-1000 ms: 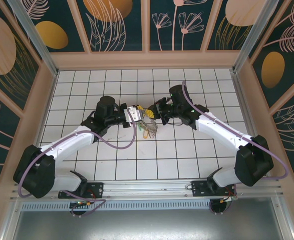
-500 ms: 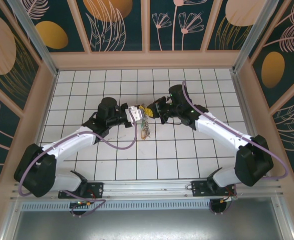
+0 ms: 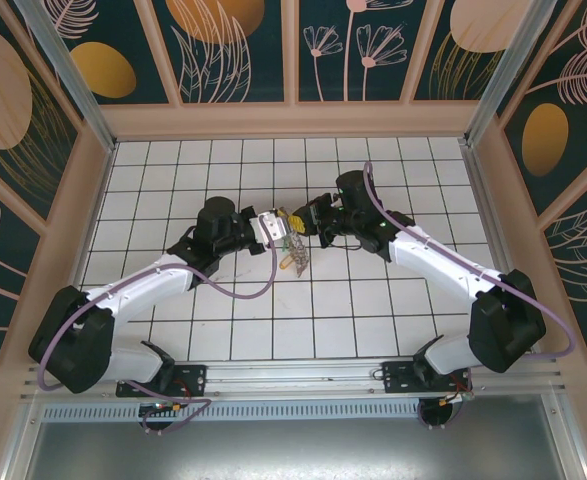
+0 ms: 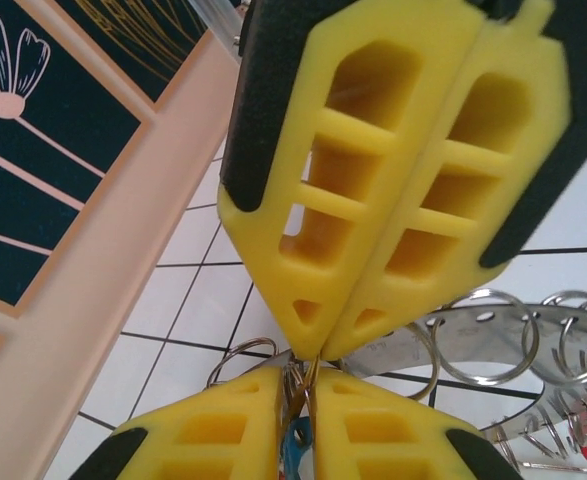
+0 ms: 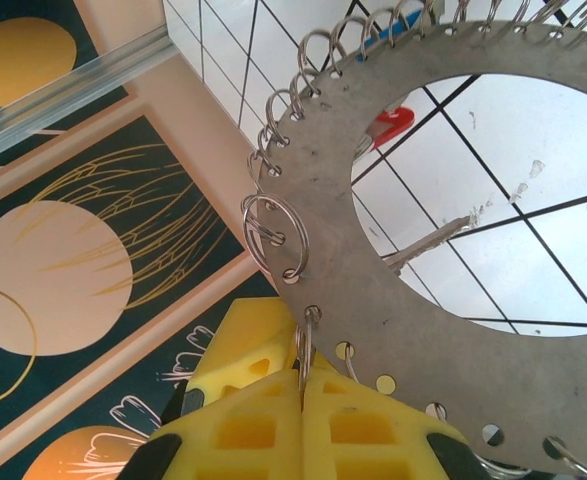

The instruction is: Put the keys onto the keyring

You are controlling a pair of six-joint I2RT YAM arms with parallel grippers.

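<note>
The keyring [image 5: 345, 292] has swung slightly. It hangs just below the left hand [image 4: 295, 385] and right hand [image 5: 303, 385], which meet tip to tip, each clamped on one of its small rings [image 5: 251, 238].

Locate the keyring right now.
Top external view: the keyring hangs over mid-table, between the left gripper and right gripper, whose fingers meet at its upper edge.

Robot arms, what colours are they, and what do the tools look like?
The left arm and right arm are white with black joints and a purple cable each. The left tool and right tool have yellow wedge-shaped fingers with cut-out windows.
</note>
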